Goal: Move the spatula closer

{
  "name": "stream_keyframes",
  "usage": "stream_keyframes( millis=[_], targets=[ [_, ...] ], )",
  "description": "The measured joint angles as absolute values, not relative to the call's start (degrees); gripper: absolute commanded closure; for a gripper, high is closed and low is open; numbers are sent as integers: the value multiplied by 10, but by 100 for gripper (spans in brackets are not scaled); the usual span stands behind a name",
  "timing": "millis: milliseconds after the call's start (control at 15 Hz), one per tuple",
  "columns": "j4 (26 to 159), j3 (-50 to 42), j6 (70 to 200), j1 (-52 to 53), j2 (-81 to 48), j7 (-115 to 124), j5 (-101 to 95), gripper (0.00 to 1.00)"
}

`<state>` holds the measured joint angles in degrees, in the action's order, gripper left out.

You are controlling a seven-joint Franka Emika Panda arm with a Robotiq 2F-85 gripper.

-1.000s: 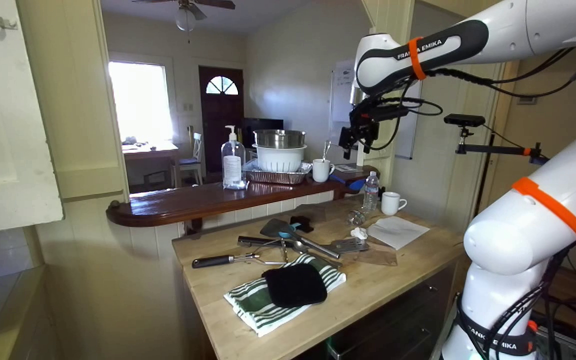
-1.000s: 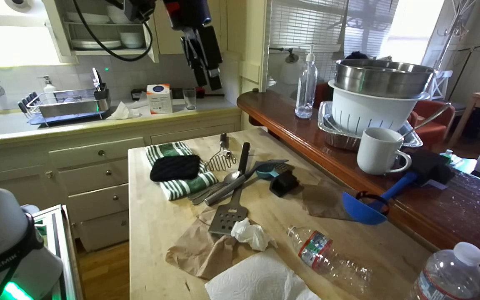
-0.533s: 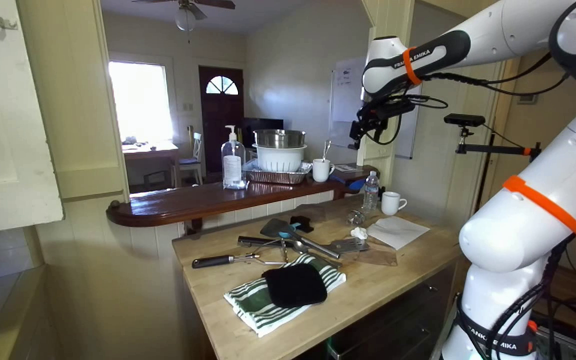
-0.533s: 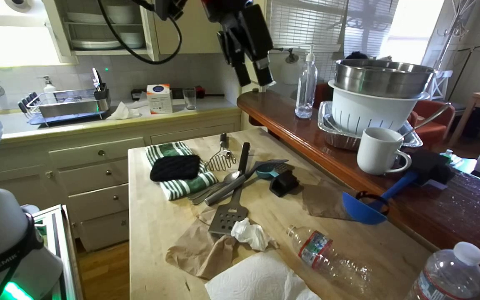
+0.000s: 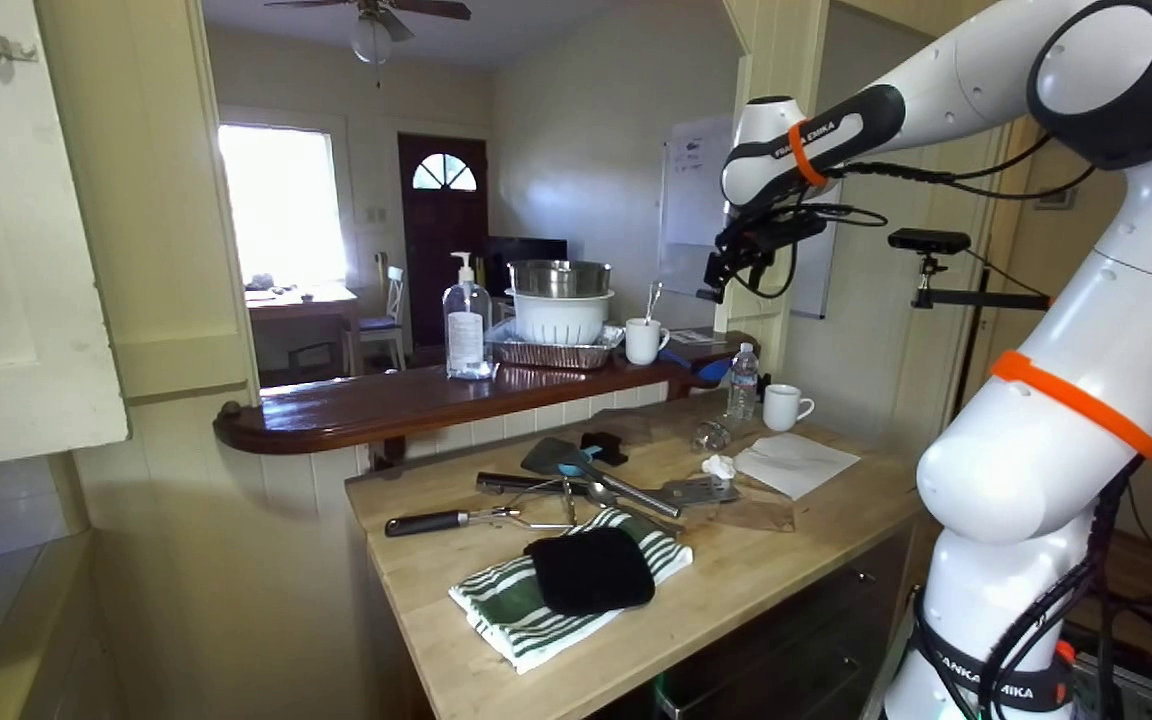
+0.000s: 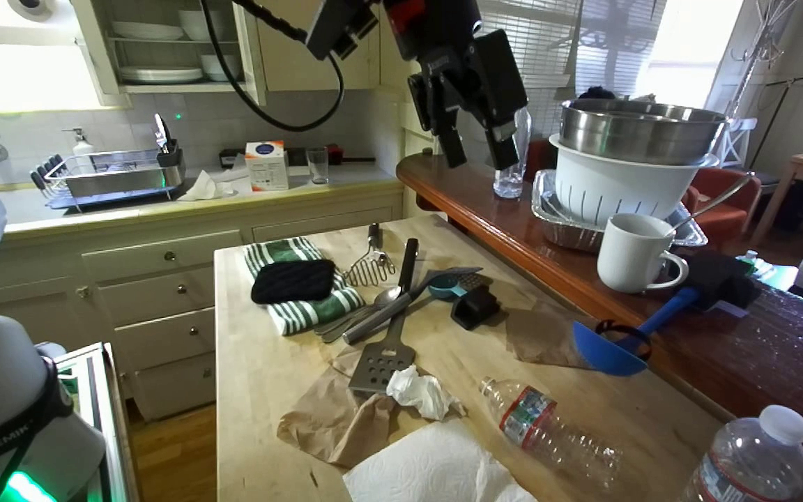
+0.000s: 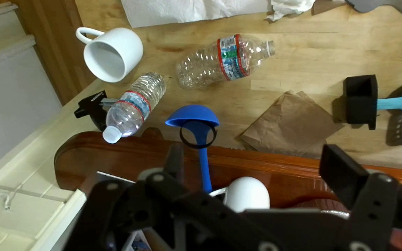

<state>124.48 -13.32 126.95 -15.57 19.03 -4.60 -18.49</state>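
Black fingers (image 7: 342, 172) parted wide, both tips well apart; I have them hanging in the air, angled down. Through the gap, wrist view, I see a white mug (image 7: 250, 195) on the dark-wood surface (image 7: 92, 150). Just ahead of the fingers: blue ladle (image 7: 204, 167), handle on that wood, bowl jutting past its edge. Farther out and lower, on the pale-wood surface (image 7: 312, 52): brown paper (image 7: 291, 122), a capped bottle (image 7: 134, 104) upright, a clear bottle (image 7: 232, 57) on its side, a second mug (image 7: 117, 52).

Spatula (image 6: 382, 362): well apart from the fingers and below them, lying on the pale-wood surface in both exterior views. Slotted blade partly over a crumpled brown sheet (image 6: 332, 425); grey-handled utensil (image 6: 377, 321) across its shaft; balled tissue (image 6: 415, 390) just beside the blade. My wrist view catches only a grey edge of it, top corner.

Beyond the spatula, farther from the fingers: striped towel (image 6: 304, 315) with a black pad (image 6: 293, 281) on top, wire masher (image 5: 426, 523) near it. Farthest, across the room from the fingers, I make out a dish rack (image 6: 119, 183).
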Motion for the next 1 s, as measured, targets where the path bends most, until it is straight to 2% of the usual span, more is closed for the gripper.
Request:
stream_keyframes(
  millis=[533,1000],
  targets=[
    [1234,-154,1286,-152,170,-79,-146,0],
    [1149,-209,1345,-147,17,-265,29,0]
  ],
)
